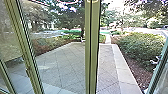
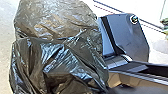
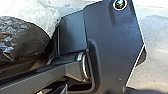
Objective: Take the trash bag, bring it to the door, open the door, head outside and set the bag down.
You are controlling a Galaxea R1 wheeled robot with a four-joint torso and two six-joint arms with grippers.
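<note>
Fingers of the left gripper and right gripper: cannot tell how far open, or whether either has hold of anything. Black, glossy, crumpled plastic trash bag (image 2: pixel 57 57) is big and close in the left wrist view, bulging, with deep folds. It overlaps the robot's wide dark plate (image 2: pixel 132 37) from that angle; can't tell if they touch. Position relative to the fingers: close to the left wrist camera, but contact with the fingertips is unclear.

Right wrist view has dark crumpled plastic (image 3: pixel 21 40) near the robot's jointed bar (image 3: pixel 45 76), with pale, see-through crumpled plastic (image 3: pixel 40 13) just behind; unclear if both are part of the same bag.

Head view: upright olive-green metal post (image 1: pixel 92 55) in the middle, slanted olive-green frame (image 1: pixel 27 50) with glass on the robot's left, slanted grey-green frame (image 1: pixel 158 67) on its right. Can't tell if a door is open. Beyond are grey diagonal paving (image 1: pixel 60 60), a pale stone border (image 1: pixel 123 72), brown mulch (image 1: pixel 137 76), a rounded green shrub (image 1: pixel 140 45) and leafy trees (image 1: pixel 71 16).
</note>
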